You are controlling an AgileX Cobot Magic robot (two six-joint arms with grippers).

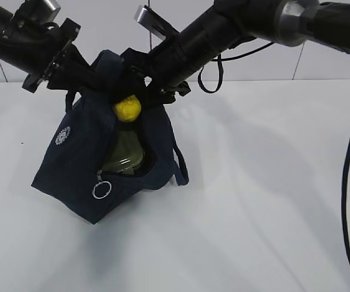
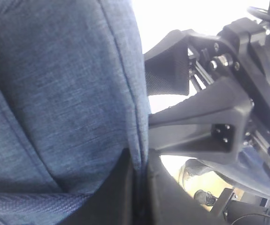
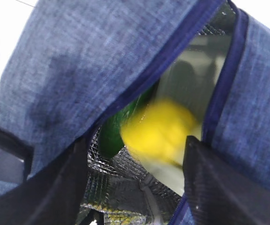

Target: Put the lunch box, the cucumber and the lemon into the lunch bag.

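Observation:
The dark navy lunch bag (image 1: 80, 176) sits on the white table with its mouth held open toward the camera. My left gripper (image 1: 97, 76) is shut on the bag's top edge; in the left wrist view the fabric (image 2: 55, 93) is pinched between the two fingers of that gripper (image 2: 139, 166). The lunch box (image 1: 125, 159) lies inside, its sage-green lid showing. My right gripper (image 1: 145, 92) stands open at the bag's mouth. The yellow lemon (image 1: 127, 109) is just past its fingertips. In the right wrist view the lemon (image 3: 158, 131) is blurred, lying beyond the spread fingers (image 3: 219, 187), beside the dark green cucumber (image 3: 112, 133).
A silver ring pull (image 1: 101, 190) hangs from the zipper at the bag's front. One handle strap (image 1: 181, 164) droops on the bag's right side. A black cable (image 1: 348, 182) runs down the right edge. The bag's lining (image 3: 125, 183) is silver foil.

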